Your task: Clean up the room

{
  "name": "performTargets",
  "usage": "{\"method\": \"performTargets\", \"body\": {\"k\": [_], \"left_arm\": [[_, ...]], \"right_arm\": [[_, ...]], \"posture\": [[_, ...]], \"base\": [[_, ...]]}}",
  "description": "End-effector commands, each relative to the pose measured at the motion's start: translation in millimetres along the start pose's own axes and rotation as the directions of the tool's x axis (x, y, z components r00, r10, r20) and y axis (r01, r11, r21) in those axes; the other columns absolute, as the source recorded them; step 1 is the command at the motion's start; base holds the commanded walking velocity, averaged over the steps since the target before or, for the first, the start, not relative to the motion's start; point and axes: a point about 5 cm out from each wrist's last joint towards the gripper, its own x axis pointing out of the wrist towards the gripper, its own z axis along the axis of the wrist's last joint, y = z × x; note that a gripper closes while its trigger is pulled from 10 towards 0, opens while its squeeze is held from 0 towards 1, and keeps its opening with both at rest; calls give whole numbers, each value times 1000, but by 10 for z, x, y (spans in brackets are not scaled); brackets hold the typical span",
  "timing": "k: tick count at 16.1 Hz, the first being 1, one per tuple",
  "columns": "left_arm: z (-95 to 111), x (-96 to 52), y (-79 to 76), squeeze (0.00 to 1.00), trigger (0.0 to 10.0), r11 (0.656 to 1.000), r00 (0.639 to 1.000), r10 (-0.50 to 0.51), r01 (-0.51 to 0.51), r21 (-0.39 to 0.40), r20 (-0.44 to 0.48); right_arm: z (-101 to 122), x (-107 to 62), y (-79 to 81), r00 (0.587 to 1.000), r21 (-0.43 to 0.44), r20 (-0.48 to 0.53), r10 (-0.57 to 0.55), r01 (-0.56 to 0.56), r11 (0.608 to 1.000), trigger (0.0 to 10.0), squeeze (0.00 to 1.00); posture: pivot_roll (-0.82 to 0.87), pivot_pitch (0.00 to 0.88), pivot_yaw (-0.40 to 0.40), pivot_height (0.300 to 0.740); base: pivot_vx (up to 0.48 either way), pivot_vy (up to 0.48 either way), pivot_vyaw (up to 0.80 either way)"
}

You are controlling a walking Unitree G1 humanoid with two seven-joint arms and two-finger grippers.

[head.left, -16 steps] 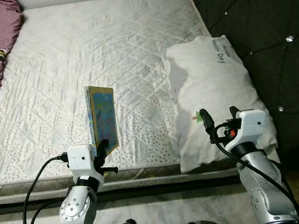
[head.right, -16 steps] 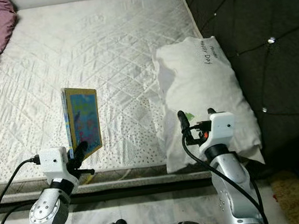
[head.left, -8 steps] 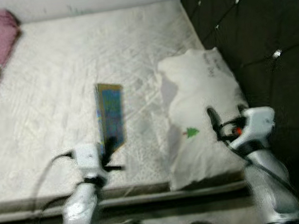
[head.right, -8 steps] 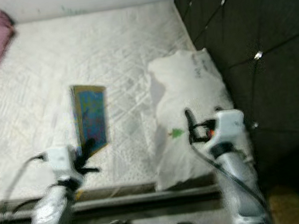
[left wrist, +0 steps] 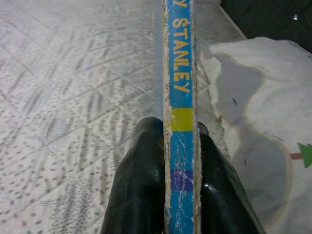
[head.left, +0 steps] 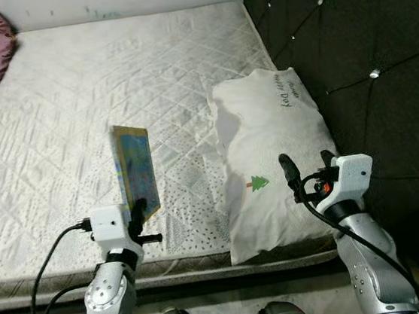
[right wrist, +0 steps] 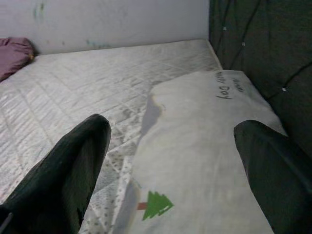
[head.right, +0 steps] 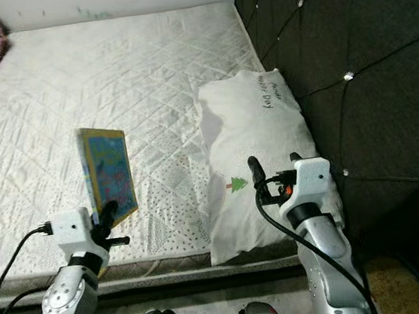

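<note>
My left gripper (head.left: pixel 138 209) is clamped on a thin book (head.left: pixel 136 171), holding it upright above the mattress (head.left: pixel 148 81) near its front edge. My right gripper (head.left: pixel 306 167), fingers spread, hovers over the white pillow (head.left: pixel 267 131).

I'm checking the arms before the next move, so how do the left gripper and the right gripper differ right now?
The left gripper is shut on the book, holding it upright on edge over the mattress; the right gripper is open and holds nothing. The left gripper sits by the mattress's near edge, while the right gripper hovers over the white pillow. Both have two long black fingers on silver arms.
</note>
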Motion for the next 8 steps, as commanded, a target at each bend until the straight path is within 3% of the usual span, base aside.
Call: {"method": "performTargets", "body": {"k": [1, 8], "left_arm": [[49, 4, 24, 0, 10000, 1000, 999, 0, -1, 19, 32], [61, 18, 55, 0, 10000, 998, 999, 47, -48, 41, 26]], "right_arm": [[-10, 3, 13, 1000, 7, -7, 4, -4, 1000, 10000, 0], [-11, 20, 6, 1000, 5, -8, 7, -7, 1000, 10000, 0]], "posture": [[-40, 149, 26, 656], [-36, 148, 22, 646]], "base": [[0, 0, 0], [0, 0, 0]]}}
